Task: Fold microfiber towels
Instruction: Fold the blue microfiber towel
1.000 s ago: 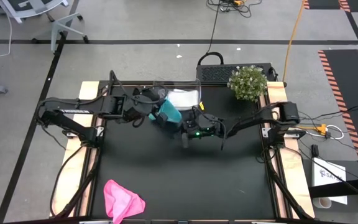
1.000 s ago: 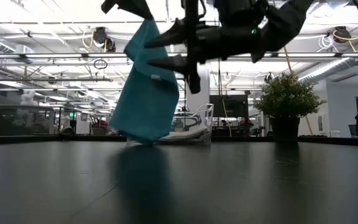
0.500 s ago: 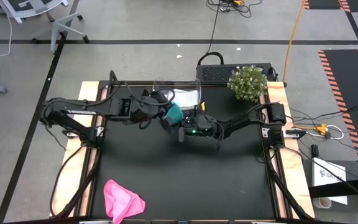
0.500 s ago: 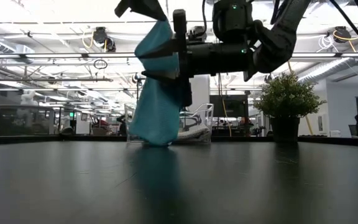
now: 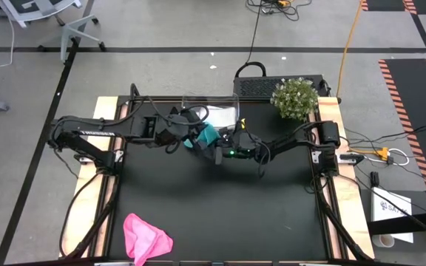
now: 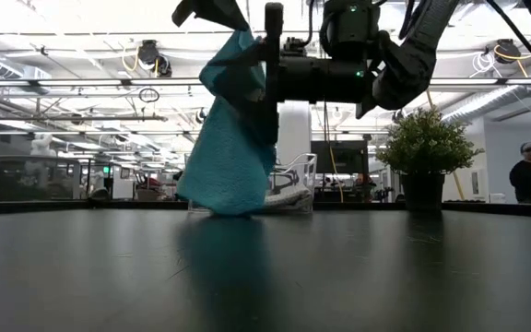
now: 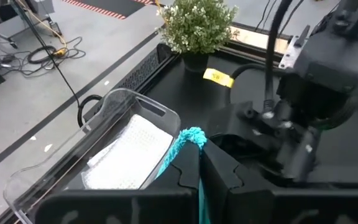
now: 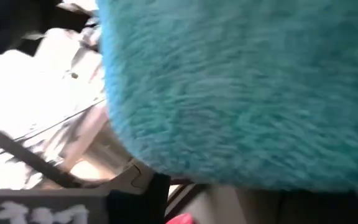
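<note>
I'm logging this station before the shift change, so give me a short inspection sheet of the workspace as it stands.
Surface: black table, mostly bare.
Job's things: teal towel hangs above the table; pink towel lies crumpled at the near edge; white towel lies in the clear tub.
Clutter: potted plant at the far right corner.
Grippers: left gripper shut on the teal towel's top; right gripper open, up against the hanging towel.
Cables: several on the floor right of the table.
Surroundings: a person stands far behind the table in the low view.
</note>
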Available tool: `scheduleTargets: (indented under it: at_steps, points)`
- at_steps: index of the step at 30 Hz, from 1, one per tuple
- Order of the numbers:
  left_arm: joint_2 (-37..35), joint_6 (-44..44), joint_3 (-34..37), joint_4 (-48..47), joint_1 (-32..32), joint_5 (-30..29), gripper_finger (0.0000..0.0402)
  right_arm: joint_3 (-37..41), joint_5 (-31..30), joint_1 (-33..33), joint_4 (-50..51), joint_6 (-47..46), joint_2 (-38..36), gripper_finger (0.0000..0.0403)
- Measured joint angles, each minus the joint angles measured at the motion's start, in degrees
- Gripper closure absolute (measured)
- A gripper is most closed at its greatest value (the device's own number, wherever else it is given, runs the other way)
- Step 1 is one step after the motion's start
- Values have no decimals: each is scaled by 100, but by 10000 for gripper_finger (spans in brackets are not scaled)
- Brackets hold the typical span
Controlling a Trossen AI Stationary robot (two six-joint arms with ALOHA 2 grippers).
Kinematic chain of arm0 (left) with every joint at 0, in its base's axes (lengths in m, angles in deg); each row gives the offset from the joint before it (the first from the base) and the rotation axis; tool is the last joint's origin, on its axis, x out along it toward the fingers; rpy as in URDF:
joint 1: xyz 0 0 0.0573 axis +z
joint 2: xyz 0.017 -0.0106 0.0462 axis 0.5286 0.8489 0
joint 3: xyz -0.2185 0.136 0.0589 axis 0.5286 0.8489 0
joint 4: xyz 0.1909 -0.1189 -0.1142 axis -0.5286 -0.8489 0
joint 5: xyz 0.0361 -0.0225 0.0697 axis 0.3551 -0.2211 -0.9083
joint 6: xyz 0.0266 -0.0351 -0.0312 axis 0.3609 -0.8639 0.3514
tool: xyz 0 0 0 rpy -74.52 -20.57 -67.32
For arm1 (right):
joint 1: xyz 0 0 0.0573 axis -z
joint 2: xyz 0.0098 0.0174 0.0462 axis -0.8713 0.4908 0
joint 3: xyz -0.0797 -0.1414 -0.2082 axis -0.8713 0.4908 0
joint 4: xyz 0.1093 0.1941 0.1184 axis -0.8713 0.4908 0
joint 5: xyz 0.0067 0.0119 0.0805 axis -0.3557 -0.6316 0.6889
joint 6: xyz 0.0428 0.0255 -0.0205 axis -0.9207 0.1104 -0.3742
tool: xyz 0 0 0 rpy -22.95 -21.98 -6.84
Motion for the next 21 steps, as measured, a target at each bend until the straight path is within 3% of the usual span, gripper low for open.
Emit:
scheduleTargets:
  at_steps: [7,10,15,21]
  points:
    - [0,-2,0,-159,3,0,395,0,370,-4,-93,-170,-46,271]
    - [0,-2,0,-160,1,0,398,0,390,-8,-71,-281,-46,302]
    - [0,-46,0,-359,3,-28,395,0,886,-11,-168,-438,-46,388]
    - [0,-187,0,-572,7,-40,395,0,1135,-89,46,-375,-282,402]
